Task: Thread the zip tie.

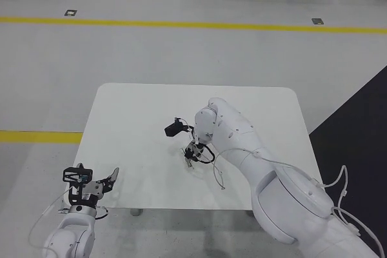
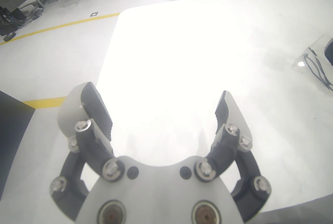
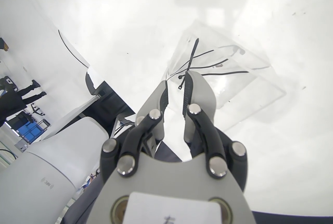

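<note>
A clear plastic tray (image 3: pixel 260 94) lies mid-table and holds several black zip ties. One zip tie (image 3: pixel 193 53) runs from the tray down between the fingertips of my right gripper (image 3: pixel 177 79), whose fingers stand a narrow gap apart right over the tray's near end. From the top, the right gripper (image 1: pixel 192 155) hangs over the zip ties at the table's centre. My left gripper (image 2: pixel 156 94) is wide open with nothing in it, over the table's front left corner (image 1: pixel 108 179). The tray (image 2: pixel 312 63) sits far off from it.
The white table (image 1: pixel 135 129) is bare around the tray. A black panel (image 1: pixel 367 129) stands to the right of the table. Grey floor with yellow lines (image 1: pixel 180 26) surrounds it.
</note>
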You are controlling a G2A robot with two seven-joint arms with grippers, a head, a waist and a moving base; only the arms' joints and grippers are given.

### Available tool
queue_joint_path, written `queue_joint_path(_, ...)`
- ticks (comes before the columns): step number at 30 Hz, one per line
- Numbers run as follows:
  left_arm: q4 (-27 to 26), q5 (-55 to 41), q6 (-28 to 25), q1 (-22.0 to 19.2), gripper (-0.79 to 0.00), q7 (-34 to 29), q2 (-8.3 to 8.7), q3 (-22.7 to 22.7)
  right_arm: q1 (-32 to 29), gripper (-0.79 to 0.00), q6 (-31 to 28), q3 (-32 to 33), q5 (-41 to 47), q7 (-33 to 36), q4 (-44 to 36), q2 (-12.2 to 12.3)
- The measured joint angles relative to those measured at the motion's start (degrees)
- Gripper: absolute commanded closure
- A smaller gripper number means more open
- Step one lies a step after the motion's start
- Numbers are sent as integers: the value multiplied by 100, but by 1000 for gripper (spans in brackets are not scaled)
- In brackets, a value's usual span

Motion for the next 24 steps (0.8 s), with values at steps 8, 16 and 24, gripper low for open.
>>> queue_joint_path(8,0,0,0,0,-785,0,0,0,-24,-142,136,-29,-97,-49,42,-31)
queue_joint_path(16,0,0,0,0,-785,0,0,0,-100,-160,241,-92,-224,-32,45,-100)
queue_joint_path(24,0,0,0,0,-785,0,0,0,-179,-172,389,-184,-382,-8,43,-209)
